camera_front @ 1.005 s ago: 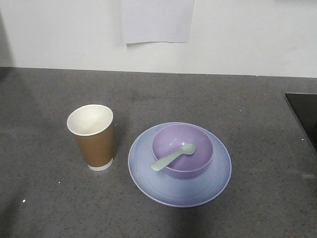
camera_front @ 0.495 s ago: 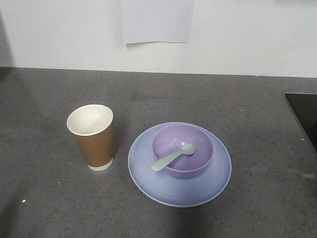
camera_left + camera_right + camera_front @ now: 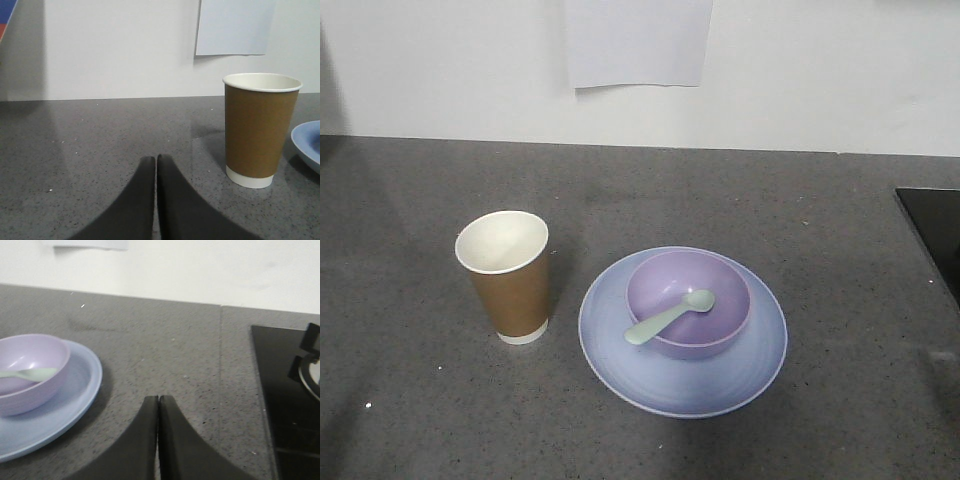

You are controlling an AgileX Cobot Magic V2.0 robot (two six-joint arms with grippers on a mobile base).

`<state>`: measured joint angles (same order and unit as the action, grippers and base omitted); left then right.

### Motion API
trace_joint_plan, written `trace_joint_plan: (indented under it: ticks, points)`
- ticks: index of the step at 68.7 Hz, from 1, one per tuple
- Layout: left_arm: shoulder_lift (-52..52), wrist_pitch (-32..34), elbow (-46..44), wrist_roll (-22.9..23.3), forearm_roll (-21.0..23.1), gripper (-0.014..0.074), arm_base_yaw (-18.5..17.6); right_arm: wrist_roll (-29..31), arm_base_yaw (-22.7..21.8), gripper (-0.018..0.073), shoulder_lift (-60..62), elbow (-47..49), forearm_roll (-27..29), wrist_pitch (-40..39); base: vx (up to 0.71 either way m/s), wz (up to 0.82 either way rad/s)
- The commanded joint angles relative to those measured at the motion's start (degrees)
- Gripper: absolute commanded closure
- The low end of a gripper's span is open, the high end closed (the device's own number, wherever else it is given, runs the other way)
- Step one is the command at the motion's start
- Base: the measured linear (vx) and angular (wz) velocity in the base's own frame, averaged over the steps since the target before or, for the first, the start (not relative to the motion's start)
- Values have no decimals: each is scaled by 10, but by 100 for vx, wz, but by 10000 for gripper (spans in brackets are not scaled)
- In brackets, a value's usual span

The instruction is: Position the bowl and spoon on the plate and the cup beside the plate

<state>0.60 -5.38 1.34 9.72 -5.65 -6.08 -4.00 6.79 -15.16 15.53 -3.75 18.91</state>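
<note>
Nothing has moved: cup unlabelled beside plate; both jaws pressed together.

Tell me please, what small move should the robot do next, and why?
Probably none beyond keeping both arms back. The bowl sits on the plate, the spoon lies in the bowl, and the cup stands upright beside the plate. The left tool and right tool are shut, holding nothing.
</note>
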Motion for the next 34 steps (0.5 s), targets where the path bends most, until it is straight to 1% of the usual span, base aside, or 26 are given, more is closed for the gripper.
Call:
trace_joint_plan:
  ticks: [1, 8, 16, 22, 34]
  points:
    - [8, 44, -10, 2, 6, 603, 2, 33, -28, 570, 31, -20, 28, -89, 0, 0]
    - [8, 44, -10, 2, 6, 603, 2, 49, -46, 570, 77, -63, 47, -122, 0, 0]
    - [8, 44, -10, 2, 6, 603, 2, 45, -54, 570, 129, -103, 42, -151, 0, 0]
    - [8, 44, -10, 2, 6, 603, 2, 40, -54, 570, 163, -127, 38, -157, 0, 0]
    - [8, 44, -10, 2, 6, 603, 2, 27, -54, 570, 163, -168, 38, -206, 0, 0]
